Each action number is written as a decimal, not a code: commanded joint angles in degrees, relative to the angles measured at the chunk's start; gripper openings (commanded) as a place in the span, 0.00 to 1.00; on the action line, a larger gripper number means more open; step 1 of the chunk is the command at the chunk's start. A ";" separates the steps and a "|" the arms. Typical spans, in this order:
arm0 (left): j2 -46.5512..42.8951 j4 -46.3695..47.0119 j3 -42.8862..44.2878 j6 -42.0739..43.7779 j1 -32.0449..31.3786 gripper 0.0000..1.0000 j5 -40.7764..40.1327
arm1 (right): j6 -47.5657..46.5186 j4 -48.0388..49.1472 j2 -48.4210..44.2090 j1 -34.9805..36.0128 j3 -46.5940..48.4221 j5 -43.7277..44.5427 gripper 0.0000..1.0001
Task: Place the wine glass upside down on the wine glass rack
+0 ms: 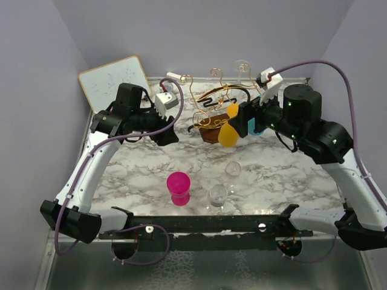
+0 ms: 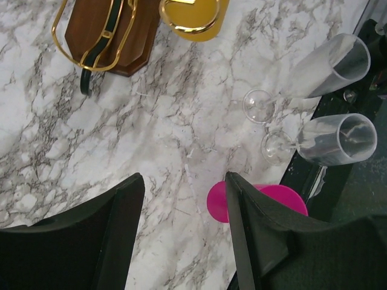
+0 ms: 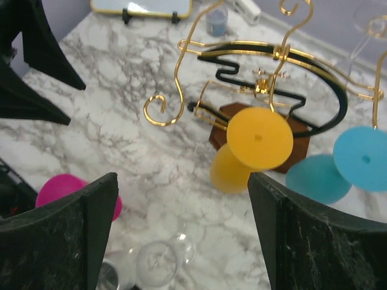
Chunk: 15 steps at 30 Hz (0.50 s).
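The rack [image 1: 211, 112], gold wire with curled tips on a brown wooden base, stands at the table's far middle. A yellow glass [image 1: 228, 134] and a blue glass [image 1: 251, 127] hang from it, bowls down. A pink glass [image 1: 178, 187] and two clear glasses [image 1: 218, 194] stand near the front.

The white-and-black left arm [image 1: 91, 163] rises from its base and bends inward, and its black two-finger left gripper [image 2: 184, 181] points downward, jaws parted and empty. The matching right arm [image 1: 357, 181] arcs in from the opposite side. Its black right gripper [image 3: 181, 181] is angled down with its fingers spread wide, gripping nothing.

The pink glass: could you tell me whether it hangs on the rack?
No, the pink glass sits on the marble table, apart from the rack.
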 commanded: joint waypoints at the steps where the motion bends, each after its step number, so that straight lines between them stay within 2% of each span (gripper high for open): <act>1: -1.63 3.87 -3.38 -2.17 2.91 0.59 -1.78 | 10.05 -36.85 5.87 0.25 13.13 -2.40 0.86; 6: -1.62 5.95 -5.39 -5.63 8.78 0.59 -2.22 | 17.21 -38.35 2.45 0.25 5.49 -11.20 0.80; 10: -2.56 6.08 -5.32 -5.55 11.14 0.60 -4.15 | 20.26 -38.19 0.27 0.20 -3.04 -6.57 0.72; 15: -4.36 5.44 -5.85 -4.53 13.00 0.61 -4.76 | 20.00 -34.54 -2.62 0.21 -10.89 -5.44 0.68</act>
